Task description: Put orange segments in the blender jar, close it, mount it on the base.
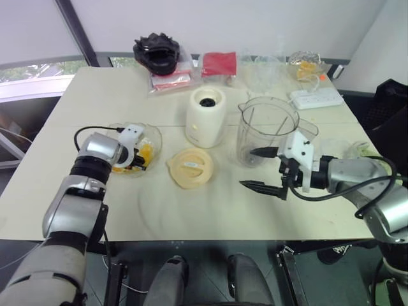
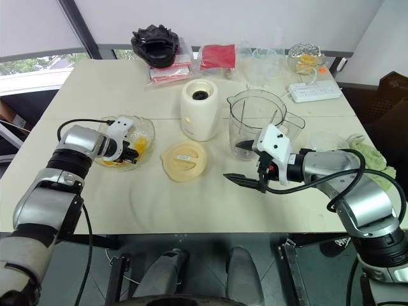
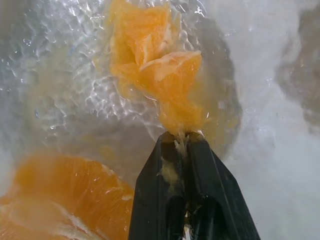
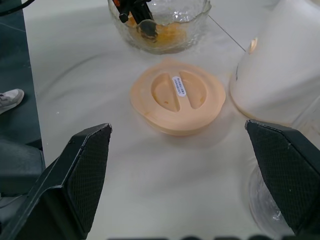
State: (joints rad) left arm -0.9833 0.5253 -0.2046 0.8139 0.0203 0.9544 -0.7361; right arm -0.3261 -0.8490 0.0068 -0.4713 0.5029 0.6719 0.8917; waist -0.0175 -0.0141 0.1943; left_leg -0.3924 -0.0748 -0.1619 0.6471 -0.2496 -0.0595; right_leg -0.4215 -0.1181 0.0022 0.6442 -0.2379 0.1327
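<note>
the small shiny orange-yellow fruit wedges [image 3: 160,70] lie in a crinkly clear glass bowl [image 2: 145,127]. the left gripper [image 3: 187,136] reaches down into that bowl, and its two black fingers are pinched tight on the thin end of one wedge. the left wrist view shows this pinch up close, with the wedge sticking out just past the fingertips and another big wedge lying beside the fingers. the head views show the same spot from far off, so there the fruit is just orange bits under the gripper.

the right gripper [image 2: 241,160] hangs above the table with its fingers spread wide and nothing between them. the tall clear plastic blender jar [image 2: 255,121] stands just behind it, almost touching one finger. the squat cream-white base with a dark round hole on top [image 2: 199,108] stands past the jar on the side toward the left gripper. the flat pale-yellow round lid [image 4: 177,102] lies ahead of the right gripper's fingers, between the two grippers; the right wrist view shows a small white label on it.

all of this sits on a pale cream table [image 1: 115,210]. at its far edge lie a black crumpled thing [image 1: 157,52], a red packet [image 1: 218,64], clear bags [image 1: 264,73] and a white power strip [image 1: 317,97].
</note>
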